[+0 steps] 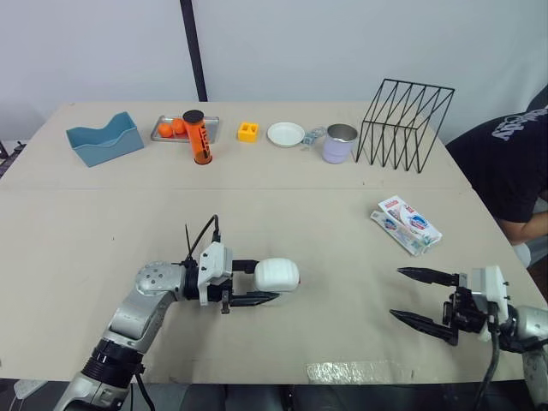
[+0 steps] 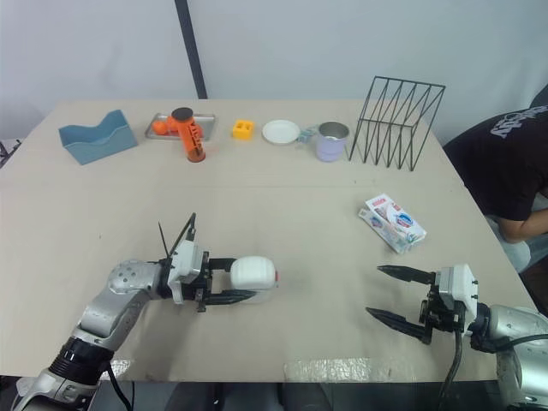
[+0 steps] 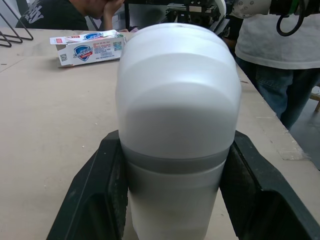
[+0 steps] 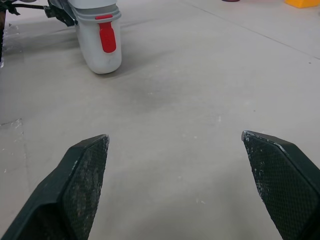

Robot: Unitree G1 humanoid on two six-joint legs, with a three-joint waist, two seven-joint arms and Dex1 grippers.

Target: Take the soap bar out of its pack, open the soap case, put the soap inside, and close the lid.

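The soap case [image 1: 276, 275] is a white, rounded plastic shell with a grey band running round its middle where the two halves meet. The right wrist view shows a small red latch [image 4: 107, 37] on its end. Its lid is shut. It sits near the front of the table [image 1: 300, 197], left of centre, low over the surface; whether it rests on the table I cannot tell.

The left pincer [image 1: 264, 282] pinches the case across its width, one black finger pressed against each side at the end nearest the wrist. The right pincer [image 1: 396, 293] is spread wide and holds nothing, hanging just above the table near the front right corner, well apart from the case.

The soap pack [image 1: 408, 224] lies flat on the right side of the table, between the right pincer and a black wire rack [image 1: 404, 124]. It is a white carton with red and blue printing and a blue shield-shaped badge [image 3: 83, 50]. One end flap stands open in the left wrist view. Its lettering is too small to read.
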